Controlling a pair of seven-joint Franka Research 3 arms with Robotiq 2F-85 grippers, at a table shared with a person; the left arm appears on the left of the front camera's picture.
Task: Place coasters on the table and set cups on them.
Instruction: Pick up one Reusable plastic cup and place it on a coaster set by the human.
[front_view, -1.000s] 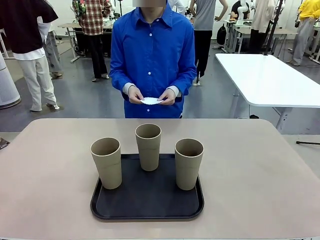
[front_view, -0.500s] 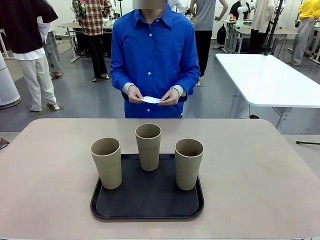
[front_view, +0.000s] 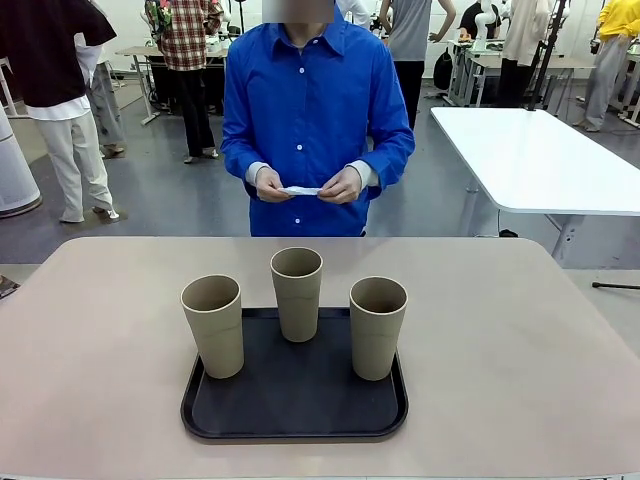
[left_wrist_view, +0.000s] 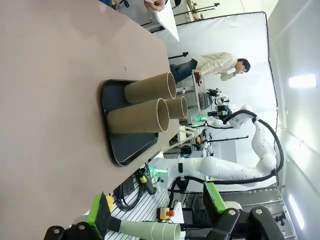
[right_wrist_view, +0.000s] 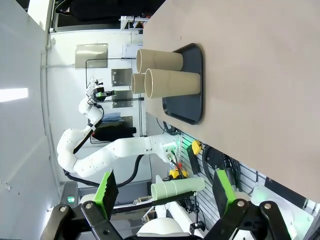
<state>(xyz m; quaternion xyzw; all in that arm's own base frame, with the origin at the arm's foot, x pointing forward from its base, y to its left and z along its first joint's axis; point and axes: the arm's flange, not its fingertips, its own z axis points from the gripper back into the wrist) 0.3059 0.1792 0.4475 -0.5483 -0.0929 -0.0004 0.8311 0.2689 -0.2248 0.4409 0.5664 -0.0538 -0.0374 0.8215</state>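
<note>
Now left hand (left_wrist_view: 156, 205) and right hand (right_wrist_view: 165, 187) gape empty; coasters (front_view: 301, 190) should land flat on bare bench (front_view: 520, 330), spaced for 3 cups (front_view: 297, 293).

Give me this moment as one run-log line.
cups: all three upright on tray | coasters: held in person's hands, none on table | left gripper: open, empty | right gripper: open, empty

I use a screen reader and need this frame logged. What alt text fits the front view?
Three tall tan cups stand upright on a black tray on the beige table. Across it, a person in a blue shirt holds the thin white coasters; none lies on the table yet.
</note>
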